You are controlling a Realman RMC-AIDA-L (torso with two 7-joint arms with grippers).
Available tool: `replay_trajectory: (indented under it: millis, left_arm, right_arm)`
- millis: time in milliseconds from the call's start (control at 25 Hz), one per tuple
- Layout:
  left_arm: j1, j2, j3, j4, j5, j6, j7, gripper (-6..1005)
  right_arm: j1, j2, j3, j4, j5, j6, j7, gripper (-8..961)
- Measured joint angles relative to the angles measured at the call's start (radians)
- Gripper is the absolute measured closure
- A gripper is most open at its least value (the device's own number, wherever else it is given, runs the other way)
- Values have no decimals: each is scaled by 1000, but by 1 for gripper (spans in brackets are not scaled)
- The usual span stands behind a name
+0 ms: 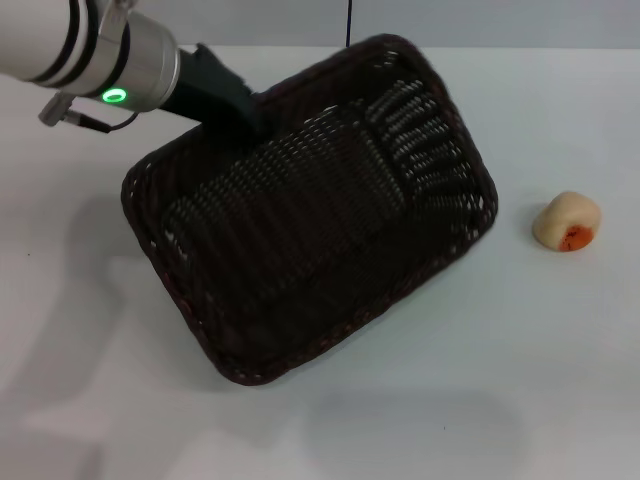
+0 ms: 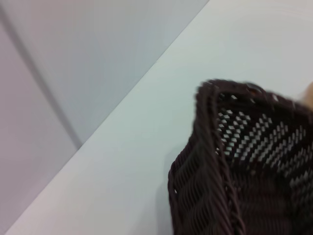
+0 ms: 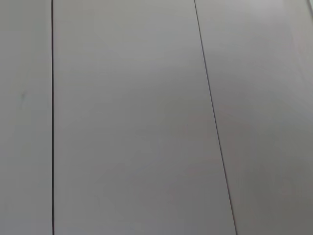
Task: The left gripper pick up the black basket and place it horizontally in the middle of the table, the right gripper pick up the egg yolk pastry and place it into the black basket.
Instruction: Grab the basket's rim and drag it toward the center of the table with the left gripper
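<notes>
The black basket (image 1: 310, 210) is held up diagonally above the middle of the white table (image 1: 520, 390), and its shadow spreads out to the lower left. My left gripper (image 1: 248, 112) comes in from the upper left and grips the basket's far rim. The left wrist view shows one basket corner (image 2: 244, 161) close up, over the table. The egg yolk pastry (image 1: 567, 222) sits on the table to the right of the basket and apart from it, its orange patch facing the front. My right gripper is out of view.
The table's far edge (image 1: 520, 48) runs just behind the basket. A grey panelled wall (image 3: 146, 117) fills the right wrist view. A short grey cable plug (image 1: 62, 112) hangs under the left arm.
</notes>
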Motion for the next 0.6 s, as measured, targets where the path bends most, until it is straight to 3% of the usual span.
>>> replay_trajectory:
  millis: [120,600]
  left_arm:
    - [-19,0,-37,7,-89,-31,61,800]
    - [-118,-2,-41,96,-136,-101,161,798]
  right_arm:
    - [1,0,0,0,0,-4,2,111]
    - [7,0,-5,0,0,-14,3,110]
